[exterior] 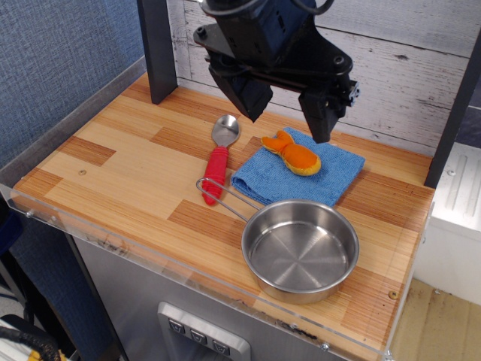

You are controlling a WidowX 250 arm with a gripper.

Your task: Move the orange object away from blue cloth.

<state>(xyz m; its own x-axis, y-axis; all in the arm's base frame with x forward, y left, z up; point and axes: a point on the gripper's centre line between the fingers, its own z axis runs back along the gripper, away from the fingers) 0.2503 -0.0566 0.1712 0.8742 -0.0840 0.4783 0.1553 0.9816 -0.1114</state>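
Fish toy [294, 154] on cloth [299, 174]; spoon [219, 156] left; pan [301, 249] in front.

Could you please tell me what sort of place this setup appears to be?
Probably a toy kitchen counter in a lab: a steel pan, a red-handled spoon and a blue cloth on a wooden tabletop.

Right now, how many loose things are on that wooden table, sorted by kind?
Soft toys: 1, the orange fish
Cloths: 1, the blue cloth
Spoons: 1, the red-handled spoon
Pans: 1, the steel pan
Total: 4
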